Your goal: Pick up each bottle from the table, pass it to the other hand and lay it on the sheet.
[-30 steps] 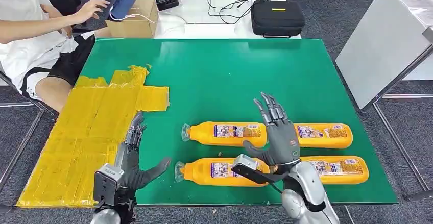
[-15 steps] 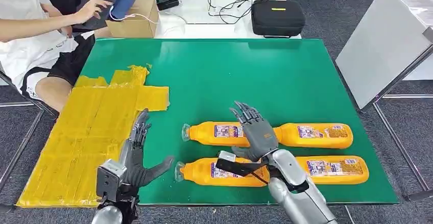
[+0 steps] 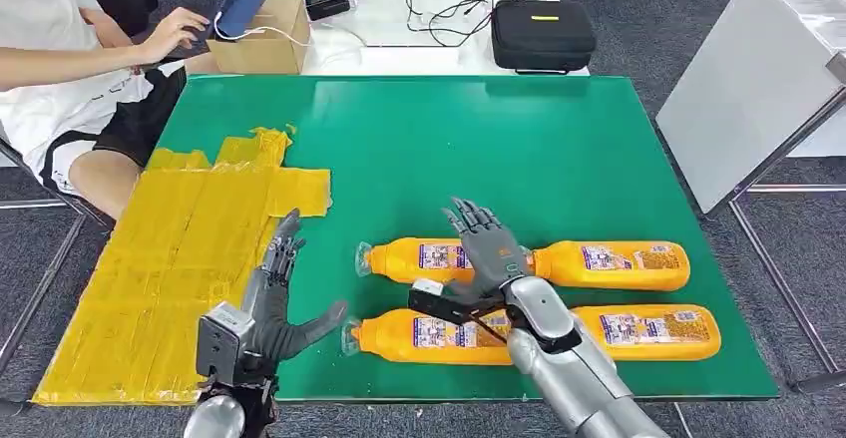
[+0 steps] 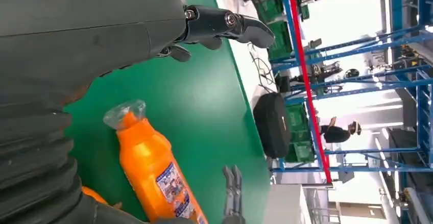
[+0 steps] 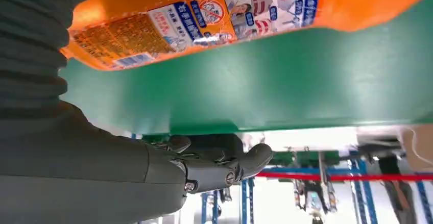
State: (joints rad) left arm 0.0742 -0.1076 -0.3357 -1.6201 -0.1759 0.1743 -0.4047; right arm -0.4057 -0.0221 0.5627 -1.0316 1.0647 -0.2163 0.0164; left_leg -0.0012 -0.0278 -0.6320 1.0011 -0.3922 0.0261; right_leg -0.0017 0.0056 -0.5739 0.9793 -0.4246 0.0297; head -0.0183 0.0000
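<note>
Right hand (image 3: 486,251), fingers spread wide, hovers over the far-left bottle (image 3: 419,259); left hand (image 3: 271,303) wide beside the sheet (image 3: 180,258) near the counter (image 3: 449,149) edge.

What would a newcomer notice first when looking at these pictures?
Four orange bottles lie on their sides in two rows on the green table. The right hand hovers open over the far left bottle, while the left hand waits open at the edge of the yellow sheet. A person sits at the table's far left corner.
</note>
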